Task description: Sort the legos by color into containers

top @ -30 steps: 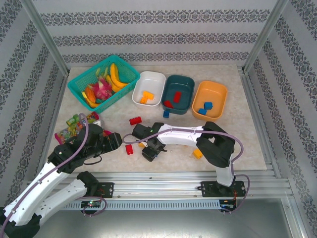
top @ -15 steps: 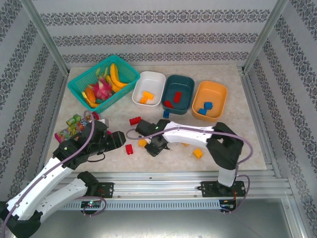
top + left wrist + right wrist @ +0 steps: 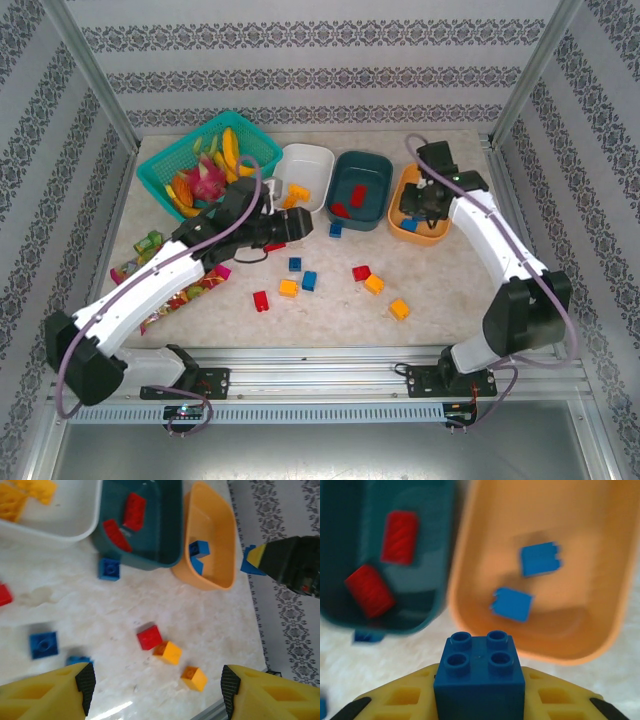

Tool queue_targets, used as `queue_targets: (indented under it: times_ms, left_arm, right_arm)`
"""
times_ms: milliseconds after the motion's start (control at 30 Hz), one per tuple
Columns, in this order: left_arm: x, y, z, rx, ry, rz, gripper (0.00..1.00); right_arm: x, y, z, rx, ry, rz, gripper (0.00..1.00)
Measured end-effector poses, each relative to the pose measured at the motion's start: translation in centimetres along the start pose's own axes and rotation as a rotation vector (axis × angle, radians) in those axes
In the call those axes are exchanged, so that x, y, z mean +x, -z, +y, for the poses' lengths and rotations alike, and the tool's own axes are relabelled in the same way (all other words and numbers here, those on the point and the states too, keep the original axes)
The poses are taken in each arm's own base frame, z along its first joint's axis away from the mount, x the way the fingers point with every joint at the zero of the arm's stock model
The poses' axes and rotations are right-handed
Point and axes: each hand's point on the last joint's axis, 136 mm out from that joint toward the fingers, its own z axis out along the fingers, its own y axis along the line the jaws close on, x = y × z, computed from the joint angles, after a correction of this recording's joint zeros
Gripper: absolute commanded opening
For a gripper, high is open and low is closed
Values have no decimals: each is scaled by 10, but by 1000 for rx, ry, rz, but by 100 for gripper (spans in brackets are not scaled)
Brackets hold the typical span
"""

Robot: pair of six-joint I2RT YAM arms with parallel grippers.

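3 containers (image 3: 375, 205) right of basket (image 3: 188, 141), loose legos (image 3: 309, 281) before them

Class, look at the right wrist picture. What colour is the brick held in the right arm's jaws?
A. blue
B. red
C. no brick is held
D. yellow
A: the right jaws are closed on a blue brick, studs facing the camera, close to the orange tub.
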Motion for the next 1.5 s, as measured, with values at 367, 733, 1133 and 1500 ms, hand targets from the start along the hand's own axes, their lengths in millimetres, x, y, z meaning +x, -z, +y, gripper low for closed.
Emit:
queue_targets:
  times_ms: [367,733,1133,1500]
  left_arm:
    - [-7,-50,-27,36,-41,51,70]
    - [-5,-53,-27,33,-42,58,70]
    - [-5,-49,-17,-21,-38,50,70]
    - [-17,-2,14,-175,-28,-32,70]
  right_arm:
    - [-20,-85,-58,160,-152,159,26]
    - [-5,-100,-72,246,-190,225,44]
    - [1,-97,-61,250,-192,246,62]
    - [-48,46,46,-79,-44,-184,61]
